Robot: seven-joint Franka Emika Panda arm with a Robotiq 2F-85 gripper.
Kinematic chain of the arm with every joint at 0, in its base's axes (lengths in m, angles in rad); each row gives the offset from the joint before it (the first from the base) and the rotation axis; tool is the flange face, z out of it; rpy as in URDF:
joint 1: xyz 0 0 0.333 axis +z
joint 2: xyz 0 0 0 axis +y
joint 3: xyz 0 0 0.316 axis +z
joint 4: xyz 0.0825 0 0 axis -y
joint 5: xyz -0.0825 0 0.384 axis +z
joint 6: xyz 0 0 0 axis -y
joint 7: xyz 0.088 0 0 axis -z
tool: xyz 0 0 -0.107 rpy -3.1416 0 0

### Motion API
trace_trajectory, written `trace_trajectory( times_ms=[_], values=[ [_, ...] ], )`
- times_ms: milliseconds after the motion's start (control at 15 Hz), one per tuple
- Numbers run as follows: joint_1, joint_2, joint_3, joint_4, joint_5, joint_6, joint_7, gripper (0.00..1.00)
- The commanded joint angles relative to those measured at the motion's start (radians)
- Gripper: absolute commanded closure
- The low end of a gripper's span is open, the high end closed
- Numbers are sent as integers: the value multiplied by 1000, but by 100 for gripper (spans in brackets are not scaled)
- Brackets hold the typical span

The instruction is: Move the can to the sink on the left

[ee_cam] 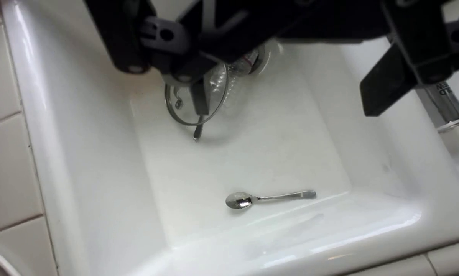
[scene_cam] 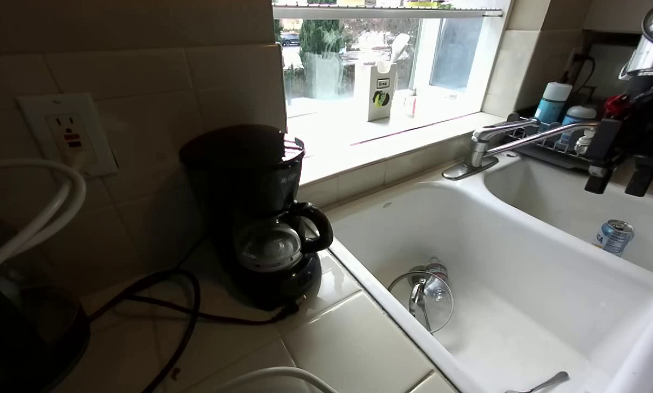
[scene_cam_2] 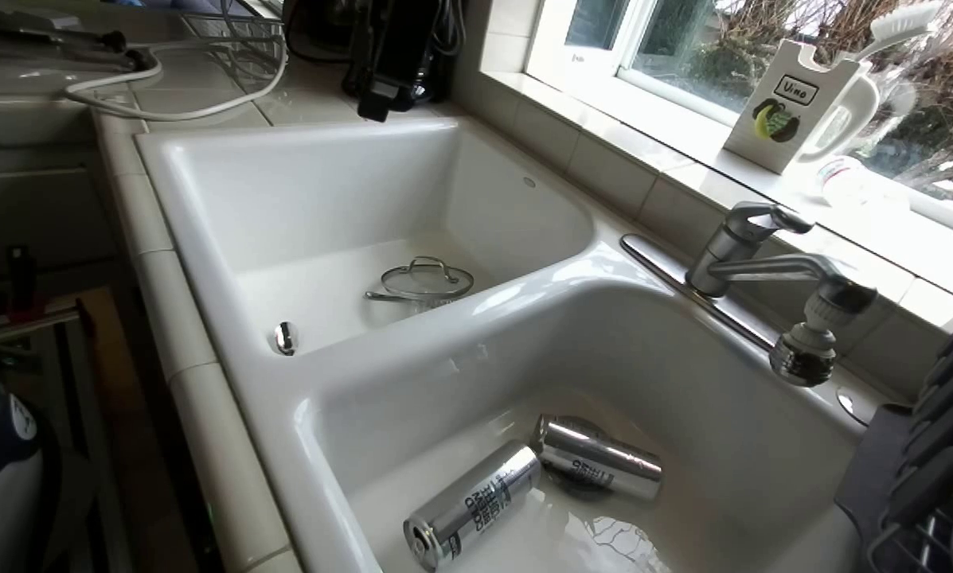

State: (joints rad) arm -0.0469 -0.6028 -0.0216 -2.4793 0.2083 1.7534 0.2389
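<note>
Two silver cans (scene_cam_2: 472,505) (scene_cam_2: 599,461) lie on their sides on the floor of the near white basin in an exterior view. A can (scene_cam: 614,236) shows past the divider in an exterior view. Part of a can (ee_cam: 444,105) shows at the right edge in the wrist view. The sink (scene_cam: 391,229) is the left basin, also in the wrist view (ee_cam: 275,153). It holds a glass lid (scene_cam_2: 428,286) with a chrome handle. My gripper (ee_cam: 288,109) is open and empty above the left basin; it also shows in an exterior view (scene_cam: 618,183).
A spoon (ee_cam: 269,196) and a clear bottle (scene_cam: 437,268) lie in the left basin. A raised divider (scene_cam_2: 460,326) parts the basins. A faucet (scene_cam_2: 763,263) stands behind them. A coffee maker (scene_cam: 250,191) stands on the counter. A dish rack (scene_cam_2: 922,477) is beside the other basin.
</note>
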Motion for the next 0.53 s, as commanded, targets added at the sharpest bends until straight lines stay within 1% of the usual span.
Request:
trace_trajectory(
  times_ms=[0, 467],
  values=[
    [-67, 103, 24, 16, 2, 117, 130, 0],
    [-181, 246, 9, -25, -75, 414, 356, 0]
  ],
)
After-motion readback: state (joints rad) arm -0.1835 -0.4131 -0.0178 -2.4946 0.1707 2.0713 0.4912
